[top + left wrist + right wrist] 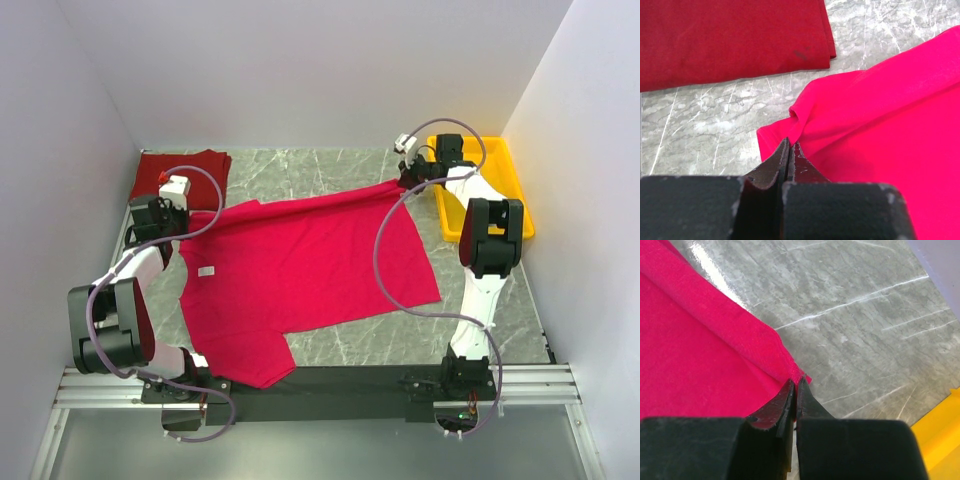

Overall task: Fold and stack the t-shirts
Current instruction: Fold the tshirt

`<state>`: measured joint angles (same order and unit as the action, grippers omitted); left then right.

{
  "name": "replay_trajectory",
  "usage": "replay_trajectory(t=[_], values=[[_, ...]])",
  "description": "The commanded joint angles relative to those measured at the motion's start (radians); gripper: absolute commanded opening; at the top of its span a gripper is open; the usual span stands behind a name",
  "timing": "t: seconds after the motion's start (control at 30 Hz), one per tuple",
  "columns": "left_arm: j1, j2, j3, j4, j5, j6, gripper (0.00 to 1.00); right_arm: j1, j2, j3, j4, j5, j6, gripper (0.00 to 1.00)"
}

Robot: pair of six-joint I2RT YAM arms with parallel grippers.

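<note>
Left pincer [789, 146] and right pincer [795, 382] pinch shut on corners, seemingly the best hold, of the limp, light crimson cloth t-shirt [310, 265].

On the table [300, 170] the spread t-shirt [310, 270] lies central; the folded t-shirt [185, 170] behind-left of it; the tray [505, 165] behind-right.

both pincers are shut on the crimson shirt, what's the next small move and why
Probably lift both together and draw the far edge toward the near one. The left pincer and right pincer each pinch a far corner of the crimson t-shirt, which lies flat and unfolded near the folded darker red t-shirt.
</note>
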<state>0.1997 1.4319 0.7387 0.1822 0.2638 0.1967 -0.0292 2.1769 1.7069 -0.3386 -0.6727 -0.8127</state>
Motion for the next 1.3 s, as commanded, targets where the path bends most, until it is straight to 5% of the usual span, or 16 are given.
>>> replay_trajectory(t=[0.0, 0.57, 0.83, 1.07, 1.27], values=[[0.007, -0.044, -0.018, 0.002, -0.008, 0.02, 0.01, -0.008, -0.081, -0.024, 0.018, 0.012, -0.043, 0.04], [0.006, -0.053, -0.012, 0.023, -0.014, -0.019, 0.01, 0.025, -0.045, 0.005, 0.223, 0.073, 0.153, 0.01], [0.006, -0.013, 0.017, 0.045, -0.011, -0.057, 0.01, 0.072, -0.006, 0.002, 0.305, 0.124, 0.006, 0.0], [0.006, -0.008, 0.027, 0.03, -0.017, -0.043, 0.01, 0.094, -0.028, -0.174, 0.599, 0.186, -0.169, 0.0], [0.007, -0.008, 0.034, 0.026, -0.023, -0.039, 0.01, 0.092, 0.015, -0.119, 0.585, 0.205, -0.215, 0.0]])
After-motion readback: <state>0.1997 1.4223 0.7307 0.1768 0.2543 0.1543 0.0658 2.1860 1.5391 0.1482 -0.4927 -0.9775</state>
